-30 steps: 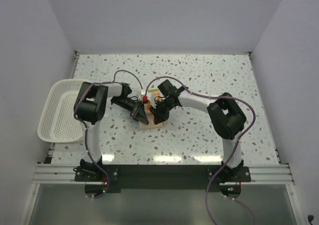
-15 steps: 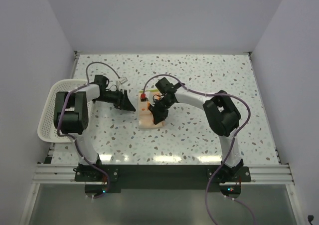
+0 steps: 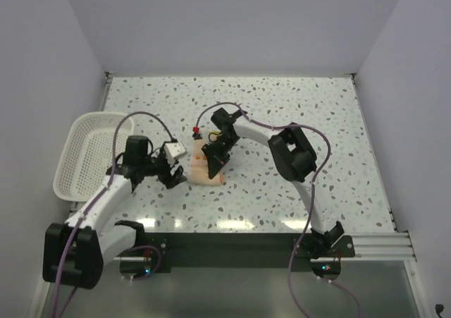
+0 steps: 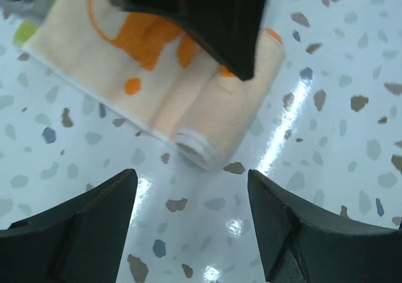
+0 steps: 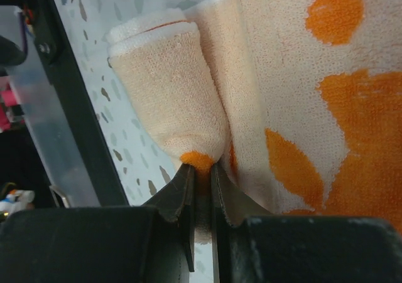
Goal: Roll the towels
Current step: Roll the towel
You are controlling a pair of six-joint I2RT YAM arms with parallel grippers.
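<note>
The towel (image 3: 202, 170) lies mid-table, a peach and cream cloth with orange marks, its near part rolled into a small tube. In the right wrist view my right gripper (image 5: 201, 170) is shut on an orange end fold of the roll (image 5: 169, 88); the flat part (image 5: 314, 107) spreads to the right. In the top view the right gripper (image 3: 212, 160) sits on the towel. My left gripper (image 4: 191, 233) is open and empty, a short way off the open end of the roll (image 4: 195, 146). In the top view it (image 3: 176, 178) is just left of the towel.
A white mesh basket (image 3: 79, 156) stands at the table's left edge. The right gripper's dark finger (image 4: 213, 19) covers part of the towel in the left wrist view. A small red thing (image 3: 195, 130) shows just behind the towel. The speckled table (image 3: 296, 113) extends behind and to the right.
My left arm has swung away from the towel toward the near left, and its gripper now stands open beside the roll. My right gripper has stayed on the towel, shifted slightly left.
</note>
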